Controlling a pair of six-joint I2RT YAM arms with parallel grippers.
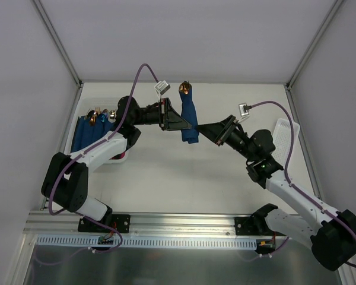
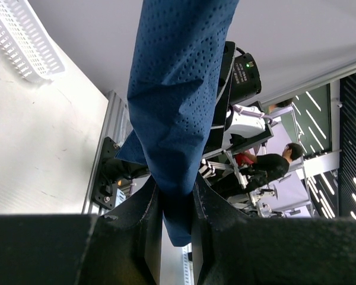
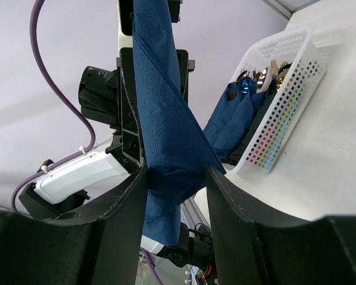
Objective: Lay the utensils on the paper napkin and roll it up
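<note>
At the far left, beyond the left gripper, a white basket (image 3: 288,104) of finished rolls (image 1: 83,133) is seen. The left gripper (image 2: 177,205) is clamped on the paper napkin (image 2: 178,89), which is already rolled and held in the air between the two grippers, with a coppery utensil head (image 1: 184,89) showing at its upper end. The lower end is bracketed by the right gripper (image 3: 177,184) — whether it is pressed there cannot be told. The rolling is judged finished. What remains appears to be delivery — one grip released and the roll carried off by the other without unwinding.
</note>
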